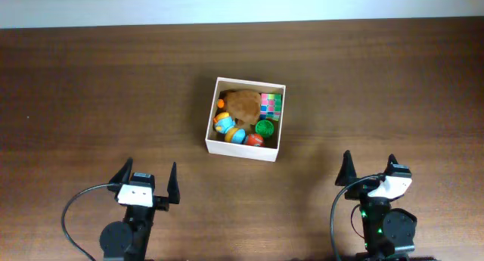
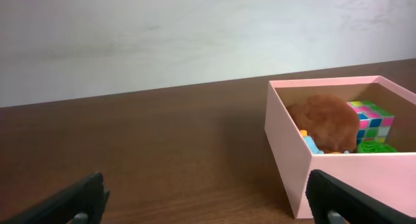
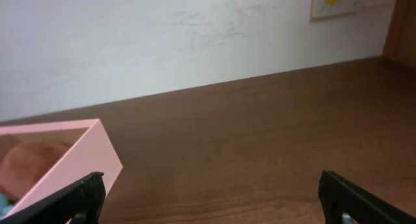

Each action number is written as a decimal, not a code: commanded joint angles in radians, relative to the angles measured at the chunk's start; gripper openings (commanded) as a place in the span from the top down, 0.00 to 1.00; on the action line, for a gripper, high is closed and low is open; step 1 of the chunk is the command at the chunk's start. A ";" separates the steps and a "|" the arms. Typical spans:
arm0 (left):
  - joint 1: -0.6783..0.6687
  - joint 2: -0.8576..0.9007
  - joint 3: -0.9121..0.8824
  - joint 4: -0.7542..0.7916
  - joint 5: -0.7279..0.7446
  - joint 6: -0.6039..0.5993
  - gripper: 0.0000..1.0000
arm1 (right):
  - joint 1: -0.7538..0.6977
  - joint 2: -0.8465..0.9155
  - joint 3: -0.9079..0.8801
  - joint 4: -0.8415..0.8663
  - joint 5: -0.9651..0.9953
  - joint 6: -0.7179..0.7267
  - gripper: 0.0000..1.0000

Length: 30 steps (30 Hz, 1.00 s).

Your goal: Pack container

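Nearest, on the near side of the container: left gripper (image 1: 150, 170), black fingers (image 2: 73, 201) spread wide apart, only bare table (image 1: 91, 87) between them; set to the near-left of the container and well apart from it. Matching it to the near-right of the container, right gripper (image 1: 369, 164), likewise gaping and holding nothing, also well apart from the box. Curving out beside the left arm, on the side away from the container, a black cable (image 1: 72, 208). Between both grippers and the container, open brown wood. Mid-table, beyond and between the two arms: container (image 1: 242, 150), square, shallow, pale pink walls, open on top, turned slightly off square to the table edge, near wall facing the gap between the arms. Free table on all four sides of the container, widest to its left and right. Inside the container, packed close: brown plush lump (image 1: 243, 104) at the far side; multicoloured cube puzzle (image 1: 271, 104) in the far-right corner; green round piece (image 1: 264, 128) just nearer than the cube; orange-and-blue toys (image 1: 227, 125) along the left wall; red ball (image 1: 253, 140) against the near wall. Little of the floor showing. Past the container, more bare wood up to a pale wall (image 2: 162, 36), with a small panel (image 3: 335, 2) mounted on it far off to the container's right.
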<state>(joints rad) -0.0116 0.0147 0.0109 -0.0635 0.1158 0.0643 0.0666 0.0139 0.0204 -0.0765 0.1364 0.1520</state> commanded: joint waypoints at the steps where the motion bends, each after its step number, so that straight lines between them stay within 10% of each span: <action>1: 0.006 -0.010 -0.002 -0.006 0.000 0.019 0.01 | 0.007 -0.011 -0.011 -0.002 -0.020 -0.070 0.01; 30: 0.006 -0.010 -0.002 -0.006 0.000 0.019 0.01 | 0.005 -0.011 -0.011 -0.002 -0.030 -0.206 0.01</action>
<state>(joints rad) -0.0116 0.0147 0.0109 -0.0639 0.1158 0.0643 0.0666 0.0139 0.0200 -0.0772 0.1070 -0.0380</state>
